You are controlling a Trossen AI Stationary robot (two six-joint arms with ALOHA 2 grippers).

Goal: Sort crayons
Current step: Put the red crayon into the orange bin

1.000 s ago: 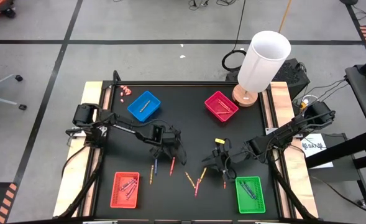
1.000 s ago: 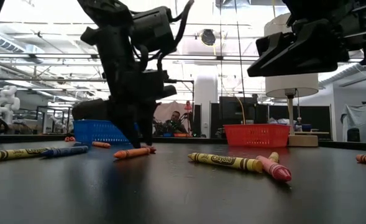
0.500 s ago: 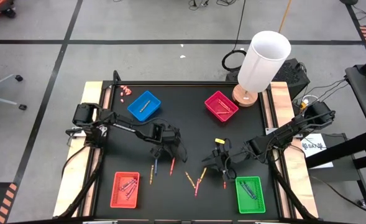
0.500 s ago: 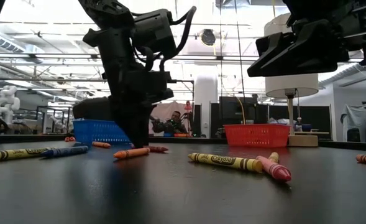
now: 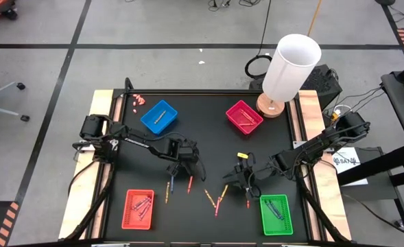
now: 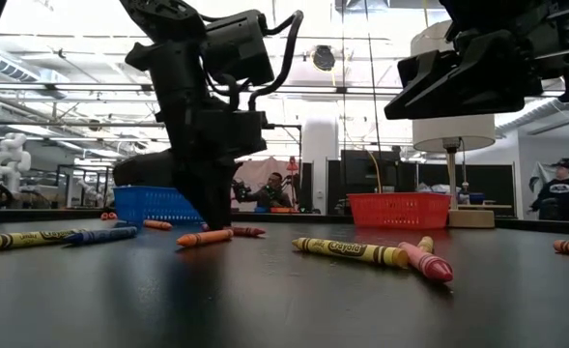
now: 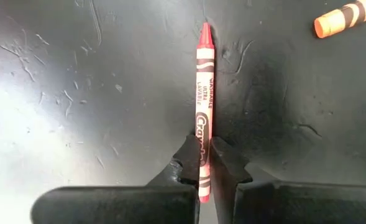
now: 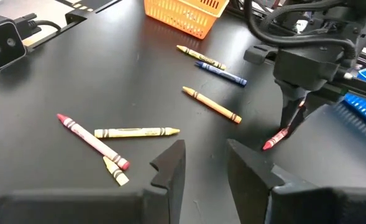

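Now we are seeing the left gripper (image 7: 202,163) newly pinched shut on a red crayon (image 7: 203,93) lying mid-counter (image 5: 208,147), tip still down; a second ago its jaws stood apart. So the pick is made, we judge, and lifting comes next. Just beside it an orange crayon (image 6: 205,237) is lying. Further off, the right gripper (image 8: 204,155) is hanging half open, empty, over loose crayons (image 8: 136,132). Trays are sitting well apart, leaving room.

Both arms are matte black, with looping black cables and blunt, angular black fingers (image 7: 184,165).
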